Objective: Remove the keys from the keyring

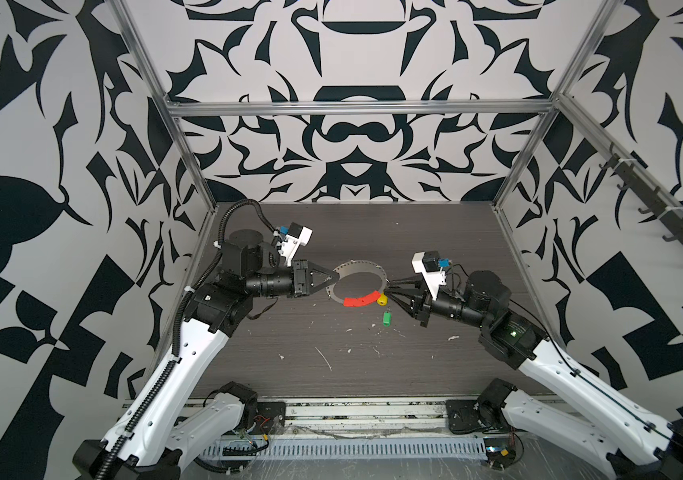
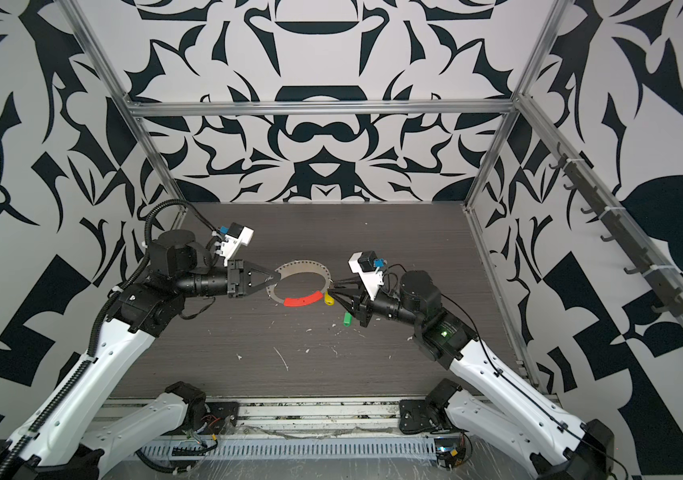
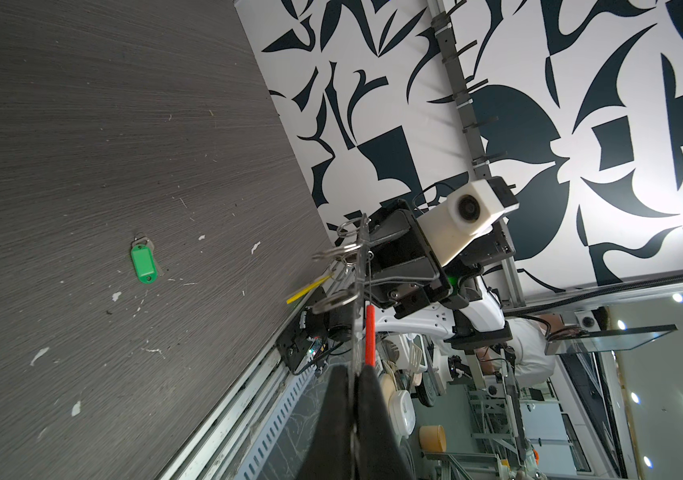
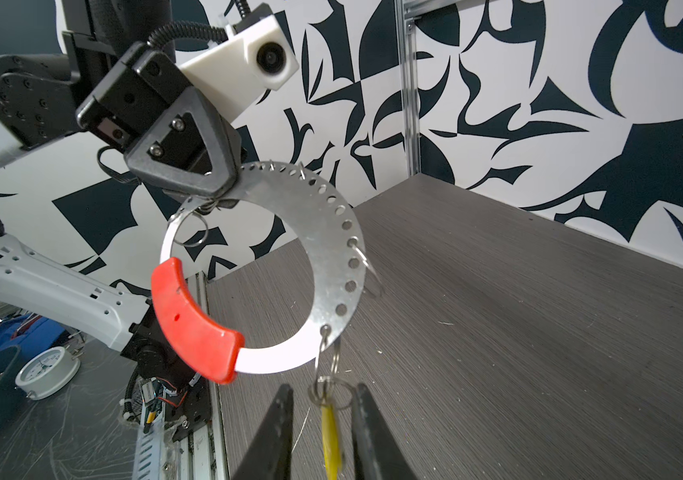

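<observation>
The keyring's pale perforated strip (image 1: 359,266) (image 4: 323,232) with its red end section (image 1: 360,300) hangs in the air above the dark table. My left gripper (image 1: 336,277) (image 3: 357,374) is shut on the strip's left part. The yellow key (image 1: 382,299) (image 4: 330,436) dangles from a small wire ring (image 4: 333,361) on the strip. My right gripper (image 1: 388,289) (image 4: 323,388) is open, one finger on each side of the yellow key, with gaps showing. The green key (image 1: 386,318) (image 3: 143,264) lies loose on the table below.
White flecks (image 1: 325,357) are scattered over the table (image 1: 289,374). Other bare wire rings (image 4: 194,232) hang from the strip. Aluminium posts (image 1: 518,166) frame the back corners, and a slotted cable duct (image 1: 331,449) runs along the front edge.
</observation>
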Available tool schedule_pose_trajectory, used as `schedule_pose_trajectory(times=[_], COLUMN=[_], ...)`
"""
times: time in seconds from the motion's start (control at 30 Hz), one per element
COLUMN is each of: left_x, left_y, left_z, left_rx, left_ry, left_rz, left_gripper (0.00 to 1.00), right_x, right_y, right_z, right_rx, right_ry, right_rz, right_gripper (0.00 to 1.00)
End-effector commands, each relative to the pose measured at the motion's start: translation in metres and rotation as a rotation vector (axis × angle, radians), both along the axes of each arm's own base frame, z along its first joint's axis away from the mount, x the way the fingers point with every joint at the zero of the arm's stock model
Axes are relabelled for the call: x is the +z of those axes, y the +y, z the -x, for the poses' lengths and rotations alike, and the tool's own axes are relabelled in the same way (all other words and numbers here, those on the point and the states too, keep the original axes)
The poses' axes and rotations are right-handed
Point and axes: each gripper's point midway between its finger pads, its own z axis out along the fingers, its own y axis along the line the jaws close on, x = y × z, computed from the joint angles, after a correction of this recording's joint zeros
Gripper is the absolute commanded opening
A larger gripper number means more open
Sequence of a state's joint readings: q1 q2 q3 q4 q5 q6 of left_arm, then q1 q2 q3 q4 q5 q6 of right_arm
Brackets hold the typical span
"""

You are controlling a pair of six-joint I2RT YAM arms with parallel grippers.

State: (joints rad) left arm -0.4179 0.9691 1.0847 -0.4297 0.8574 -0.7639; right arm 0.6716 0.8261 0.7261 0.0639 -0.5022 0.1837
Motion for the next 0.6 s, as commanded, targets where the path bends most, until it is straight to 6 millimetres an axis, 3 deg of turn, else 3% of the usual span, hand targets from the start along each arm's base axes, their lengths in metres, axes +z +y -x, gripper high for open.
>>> schedule_pose_trajectory(times=[0.0, 0.1, 0.57], left_x=[0.015, 0.014, 0.011], left_y=[0.001, 0.001, 0.000], left_z=[0.004, 0.005, 0.004], left_rx=[-0.011, -0.012, -0.016], left_ry=[-0.049, -0.047, -0.036], left_rz=[0.030, 0.031, 0.036], left_gripper=[0.00, 0.00, 0.00], right_x=[0.024, 0.027, 0.040], right_y=[-0.001, -0.004, -0.005], right_z=[-0.002, -0.004, -0.004], right_rx=[-0.025, -0.048, -0.056], right_ry=[-0.074, -0.088, -0.123], right_rz=[-0.033, -0.034, -0.061], right_gripper=[0.28, 0.31, 0.31])
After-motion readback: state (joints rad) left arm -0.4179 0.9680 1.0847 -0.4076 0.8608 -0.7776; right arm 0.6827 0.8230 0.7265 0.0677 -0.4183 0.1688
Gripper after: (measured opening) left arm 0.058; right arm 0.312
